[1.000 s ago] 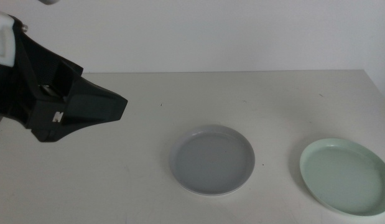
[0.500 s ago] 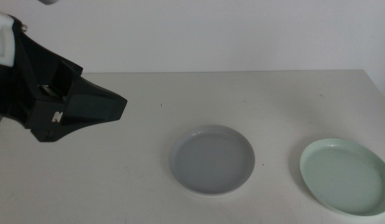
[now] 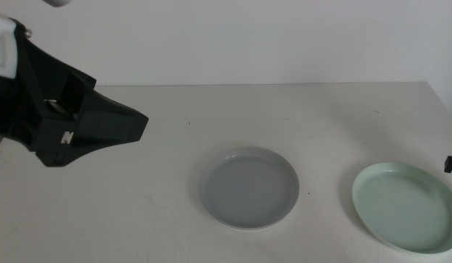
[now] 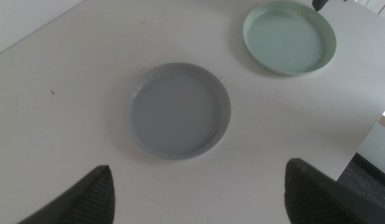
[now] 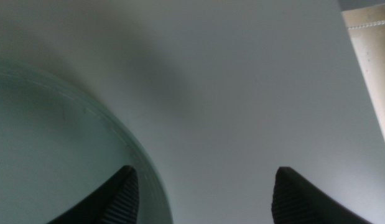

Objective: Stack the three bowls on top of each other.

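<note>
2 bowls are lying flat and apart on the white table (image 3: 138,212): the grey bowl (image 3: 248,188) mid-table, the mint bowl (image 3: 404,207) toward the right edge. The left gripper (image 4: 198,193) is hanging spread above the table's left side. The right gripper (image 5: 201,193), spread, is straddling the mint bowl's rim.
</note>
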Robot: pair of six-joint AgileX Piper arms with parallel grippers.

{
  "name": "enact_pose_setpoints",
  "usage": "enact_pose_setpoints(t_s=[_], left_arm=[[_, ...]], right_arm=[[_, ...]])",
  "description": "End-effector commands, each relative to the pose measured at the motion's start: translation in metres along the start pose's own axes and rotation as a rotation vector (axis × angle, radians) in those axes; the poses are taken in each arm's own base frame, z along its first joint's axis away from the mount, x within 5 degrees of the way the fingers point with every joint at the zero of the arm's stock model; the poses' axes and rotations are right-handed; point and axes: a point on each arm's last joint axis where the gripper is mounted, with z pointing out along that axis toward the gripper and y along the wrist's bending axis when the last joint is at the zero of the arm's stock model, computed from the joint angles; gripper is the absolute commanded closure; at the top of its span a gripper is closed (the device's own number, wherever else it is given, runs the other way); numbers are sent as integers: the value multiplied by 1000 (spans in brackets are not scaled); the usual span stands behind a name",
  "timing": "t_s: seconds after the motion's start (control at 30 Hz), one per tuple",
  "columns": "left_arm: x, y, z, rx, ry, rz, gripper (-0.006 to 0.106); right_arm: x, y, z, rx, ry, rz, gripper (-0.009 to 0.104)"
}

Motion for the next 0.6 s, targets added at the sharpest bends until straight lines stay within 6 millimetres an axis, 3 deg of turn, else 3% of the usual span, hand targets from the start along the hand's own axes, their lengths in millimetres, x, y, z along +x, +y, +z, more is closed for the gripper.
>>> enact_pose_setpoints(t_s=[0.0, 0.27, 0.57], left_arm=[[-9, -3, -9, -1, -85, -6, -5], [-9, -3, -9, -1, -85, -6, -5], [-9, -3, -9, -1, -86, -6, -5]], right_arm=[[-9, -1, -8, -22, -60, -10, 44], [-10, 4, 6, -43, -20, -11, 53], [-13, 7, 18, -52, -19, -42, 71]])
